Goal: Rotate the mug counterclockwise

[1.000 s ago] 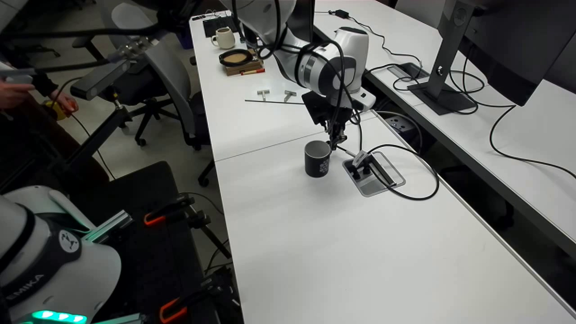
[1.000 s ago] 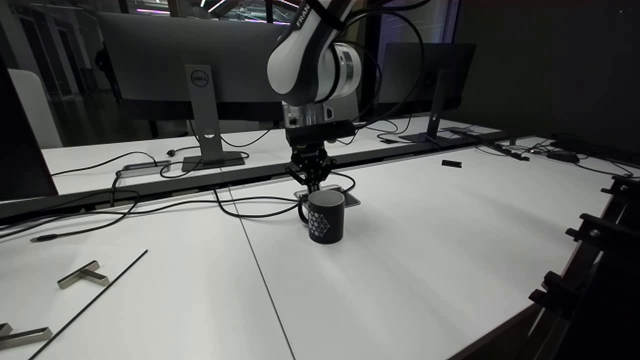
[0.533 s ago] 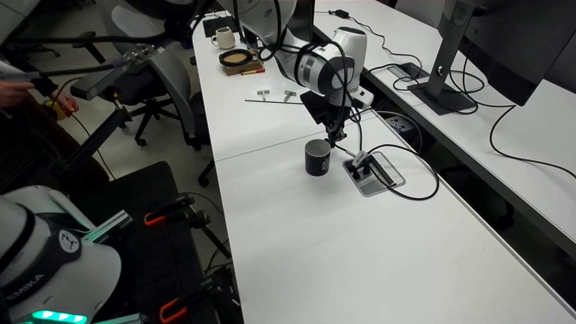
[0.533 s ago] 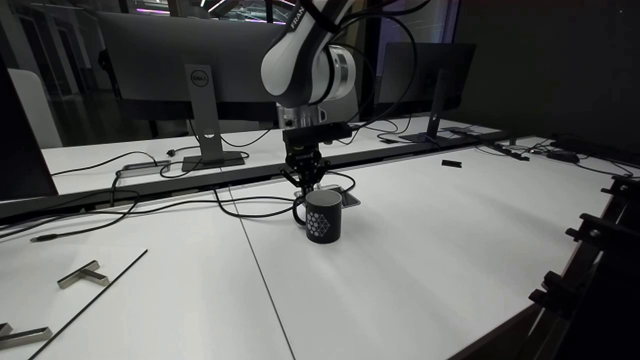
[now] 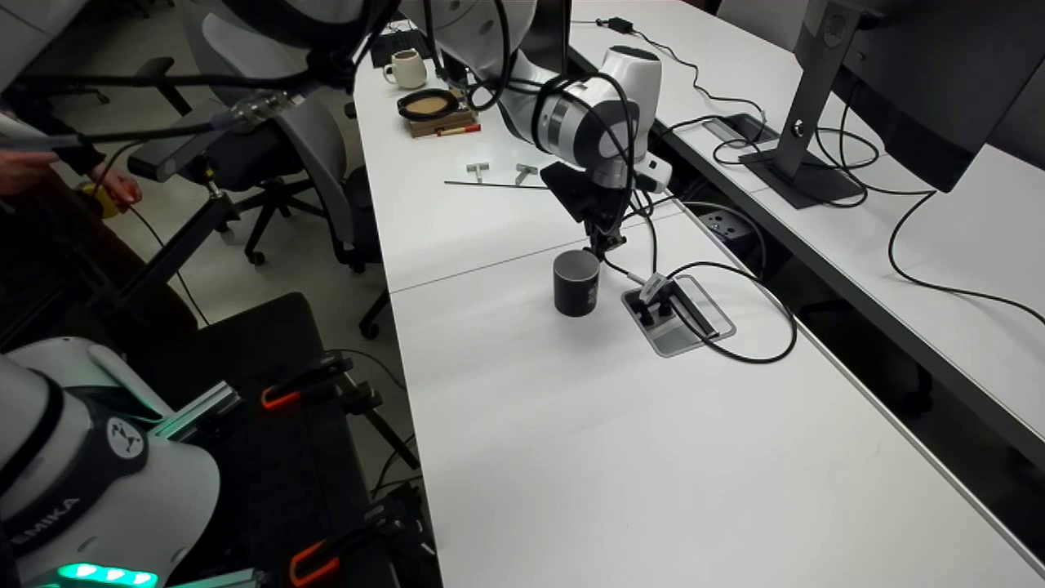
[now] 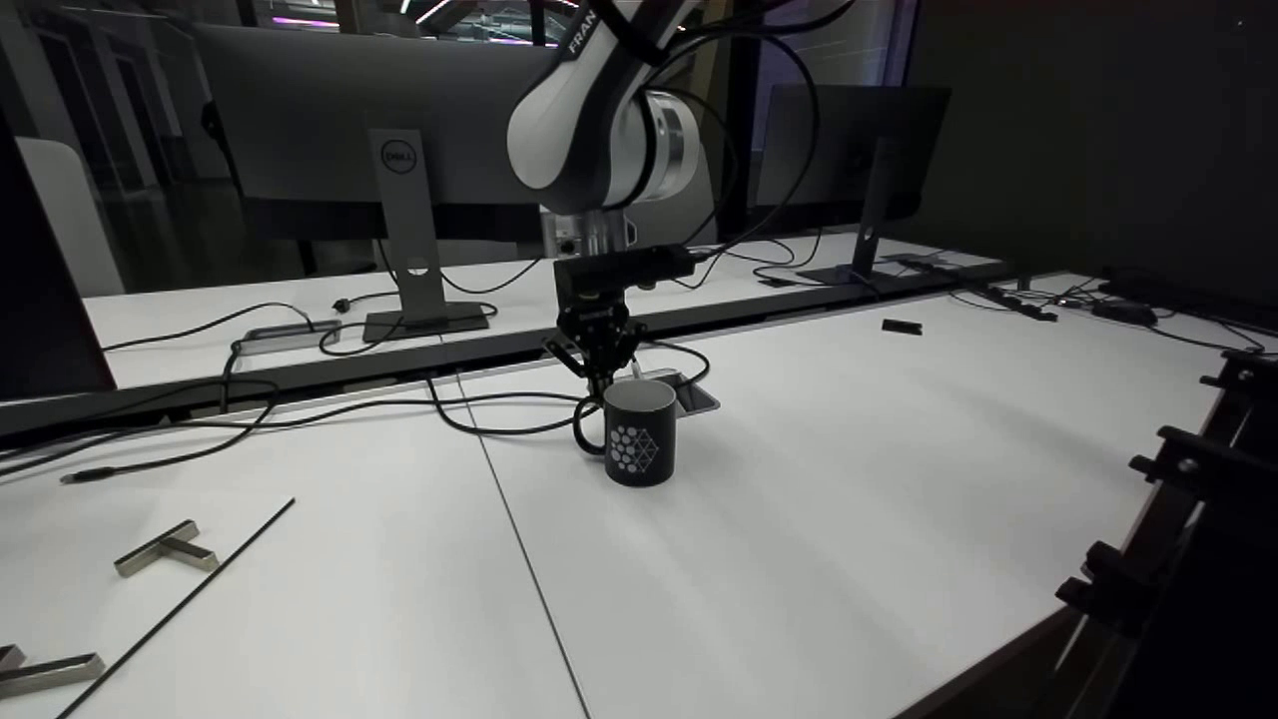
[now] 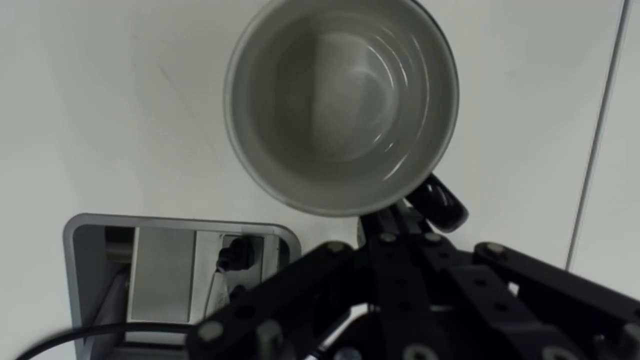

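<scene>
"Where's the gripper?"
"Just beside the mug, fingertips together, next to its handle."
"And that cable box?"
"Set into the table, lower left of the mug in the wrist view."

We classify this location as an office: we see white desks, a Dell monitor, a castored swivel chair, a keyboard and a cable box recessed in the desktop.
</scene>
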Controlling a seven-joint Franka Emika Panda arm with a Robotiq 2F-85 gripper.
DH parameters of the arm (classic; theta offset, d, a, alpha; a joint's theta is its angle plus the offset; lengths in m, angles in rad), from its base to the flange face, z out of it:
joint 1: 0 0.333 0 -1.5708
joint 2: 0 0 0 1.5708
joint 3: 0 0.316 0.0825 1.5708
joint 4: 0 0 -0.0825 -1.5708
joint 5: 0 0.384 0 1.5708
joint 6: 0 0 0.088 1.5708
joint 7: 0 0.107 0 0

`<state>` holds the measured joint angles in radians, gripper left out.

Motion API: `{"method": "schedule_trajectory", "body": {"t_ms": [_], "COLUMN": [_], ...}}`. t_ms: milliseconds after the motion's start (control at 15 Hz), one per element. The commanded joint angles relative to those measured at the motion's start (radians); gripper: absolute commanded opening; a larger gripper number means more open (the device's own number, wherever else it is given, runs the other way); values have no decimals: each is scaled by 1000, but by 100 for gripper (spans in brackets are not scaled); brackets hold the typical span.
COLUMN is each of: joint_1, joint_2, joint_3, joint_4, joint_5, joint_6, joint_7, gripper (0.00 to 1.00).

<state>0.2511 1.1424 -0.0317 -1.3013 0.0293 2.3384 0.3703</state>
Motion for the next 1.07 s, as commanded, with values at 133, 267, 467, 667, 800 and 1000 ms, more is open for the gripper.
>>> {"method": "schedule_trajectory", "body": {"t_ms": [133,267,467,667,800,1000], "joint_1": [-5,-4,-2,-3,-2,0], "joint_2": [49,56,67,76,81,83], "joint_3": [20,25,31,43,49,56], "joint_4": [79,86,97,102,107,108], "joint_5": [-9,-7,-5,1,4,6], "joint_6": [-40,-41,-43,-36,-33,-30], "joint_7": [-45,-48,-53,-56,-55,-53], "gripper": [0,0,0,0,0,0]}}
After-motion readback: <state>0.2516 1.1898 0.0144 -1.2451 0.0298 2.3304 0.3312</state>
